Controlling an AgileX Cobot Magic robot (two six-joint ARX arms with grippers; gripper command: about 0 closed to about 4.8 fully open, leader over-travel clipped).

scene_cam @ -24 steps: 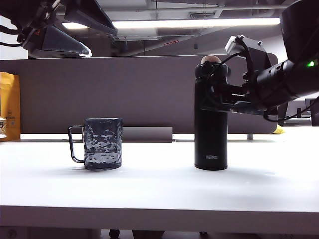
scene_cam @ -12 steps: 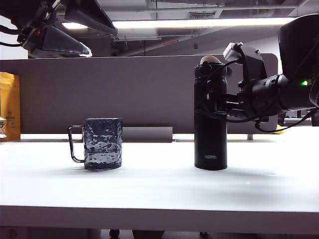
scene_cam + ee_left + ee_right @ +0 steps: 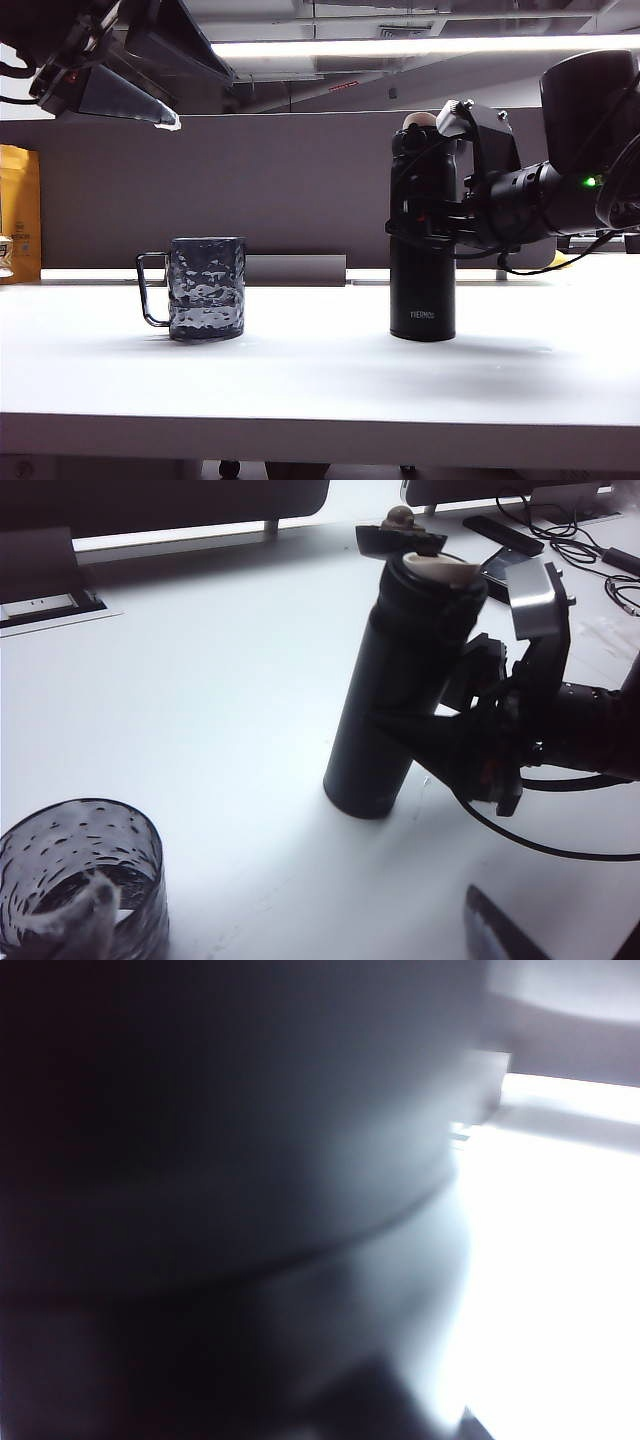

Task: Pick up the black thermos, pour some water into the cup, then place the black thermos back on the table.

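R pincer at the black thermos, thermos standing on the worktop.

The black thermos (image 3: 422,270) is standing upright on the white worktop (image 3: 320,375), at approx. 3 o'clock from the cup (image 3: 206,287), well apart. The R pincer (image 3: 425,222) is sitting around the thermos mid-body, w/ fingers on both sides; if it is gripping already, I cannot tell. The L pincer (image 3: 165,122) is hanging open, high above the cup at approx. 11 o'clock.
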